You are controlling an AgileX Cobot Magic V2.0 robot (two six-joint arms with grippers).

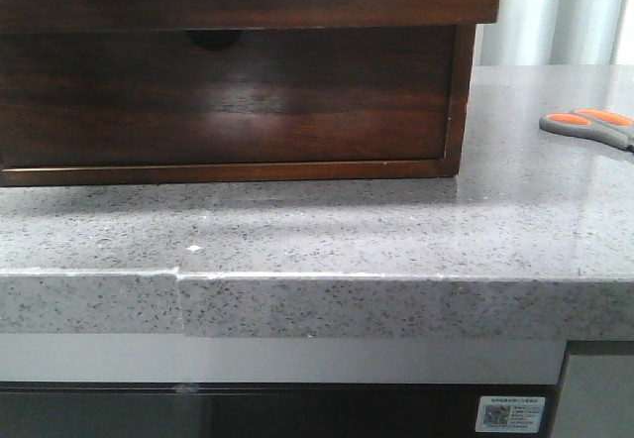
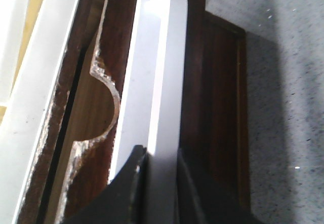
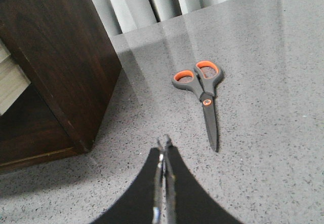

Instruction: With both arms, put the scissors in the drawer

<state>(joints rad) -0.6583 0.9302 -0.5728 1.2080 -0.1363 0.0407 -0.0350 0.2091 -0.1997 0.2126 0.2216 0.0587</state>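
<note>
The pale strip of the drawer is pinched between the closed fingers of the left gripper. The right gripper is seen closed and empty. Ahead of it, apart, the scissors are laid flat on the counter; judged light, rigid, slippery, best gripped at the pivot.

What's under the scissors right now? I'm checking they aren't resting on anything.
Only bare grey speckled countertop. The scissors lie flat and closed on it, apart from the chest. The patch directly beneath them is covered.
</note>
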